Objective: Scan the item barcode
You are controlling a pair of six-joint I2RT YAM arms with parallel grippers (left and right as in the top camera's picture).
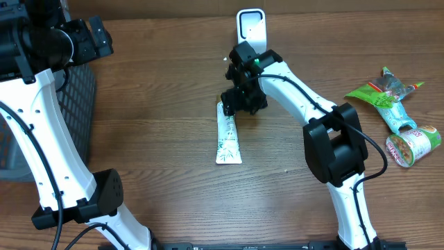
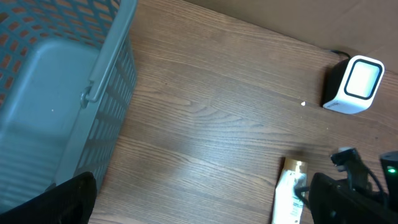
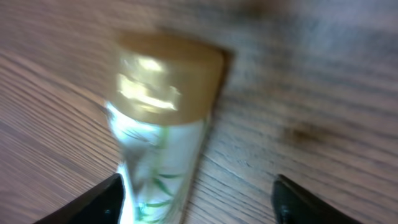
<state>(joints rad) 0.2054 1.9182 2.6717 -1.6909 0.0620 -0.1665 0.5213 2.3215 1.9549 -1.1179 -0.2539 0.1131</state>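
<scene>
Tube: white, green leaf print, gold cap. Scanner: white face, black body. Basket: grey lattice. Bench: brown wood grain. Packets: green, red accents. Arms: white, black joints.

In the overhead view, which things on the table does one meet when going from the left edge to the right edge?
First the grey basket → white tube → white scanner → green packets.
</scene>
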